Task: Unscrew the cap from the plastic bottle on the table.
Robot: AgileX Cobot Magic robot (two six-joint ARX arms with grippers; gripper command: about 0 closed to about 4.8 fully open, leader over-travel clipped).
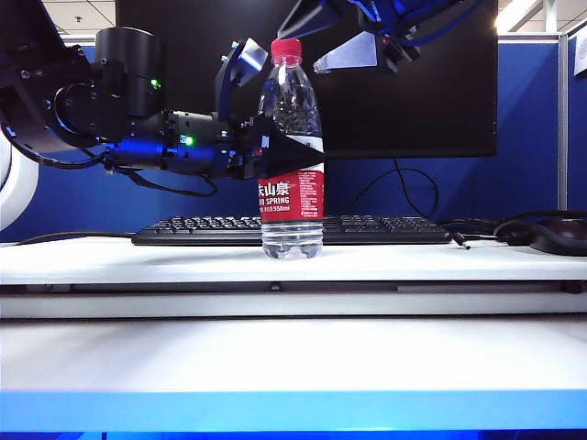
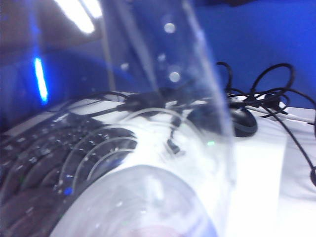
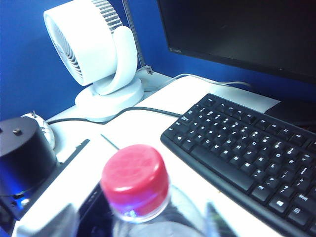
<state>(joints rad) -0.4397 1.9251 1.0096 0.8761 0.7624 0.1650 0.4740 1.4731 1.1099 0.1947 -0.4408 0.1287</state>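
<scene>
The plastic bottle (image 1: pixel 292 197) stands upright on the table (image 1: pixel 138 261), its red cap (image 1: pixel 287 50) on the neck. My left gripper (image 1: pixel 286 128) comes in from the left and is shut on the bottle's body just above the red label. In the left wrist view the clear bottle (image 2: pixel 148 187) fills the left and middle of the frame and hides the fingers. My right gripper (image 1: pixel 298 50) hangs at the cap from the upper right, open, one finger on either side with a gap to the cap. The right wrist view looks down on the cap (image 3: pixel 136 180).
A black keyboard (image 1: pixel 385 229) lies just behind the bottle, under a dark monitor (image 1: pixel 413 92). A mouse (image 1: pixel 559 236) and cables lie at the right. A white desk fan (image 3: pixel 98 54) stands at the far corner beyond the keyboard (image 3: pixel 247 148).
</scene>
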